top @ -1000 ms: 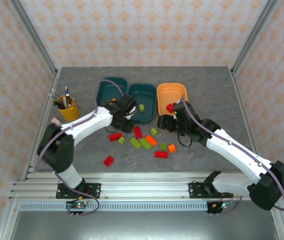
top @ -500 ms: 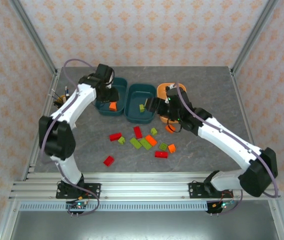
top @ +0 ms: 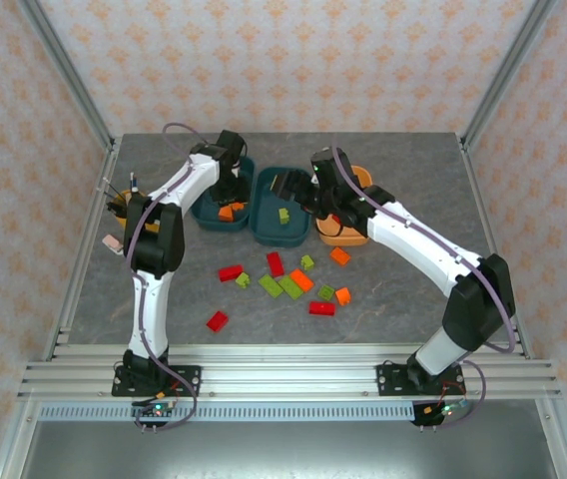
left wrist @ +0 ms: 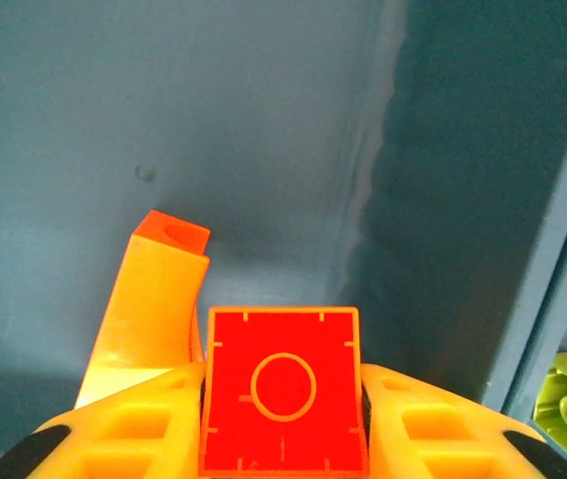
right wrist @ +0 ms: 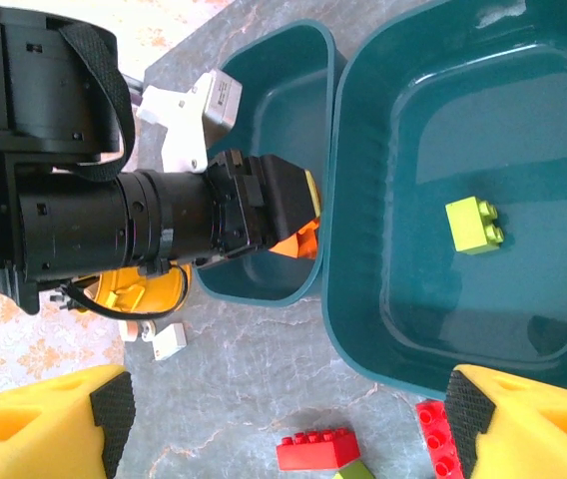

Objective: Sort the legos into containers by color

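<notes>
My left gripper [left wrist: 283, 439] is shut on an orange brick [left wrist: 283, 389], whose underside looks red-orange, low inside the left teal tub [top: 207, 188]. Another orange brick [left wrist: 159, 299] lies on that tub's floor beside it. The middle teal tub [top: 269, 232] holds one lime green brick [right wrist: 475, 225]. My right gripper [right wrist: 283, 424] is open with nothing between its fingers, above that tub. My right arm covers much of the orange tub [top: 348, 238]. Several red, green and orange bricks [top: 301, 279] lie loose on the table.
A yellow cup with pens [top: 122, 205] stands left of the tubs, with small white bits [right wrist: 169, 339] beside it. The left arm's black wrist [right wrist: 84, 200] reaches across the left tub. A lone red brick [top: 218, 320] lies nearer the front edge.
My left gripper swung back and down into the left teal tub. My right gripper moved from in front of the orange tub leftward over the middle teal tub.
</notes>
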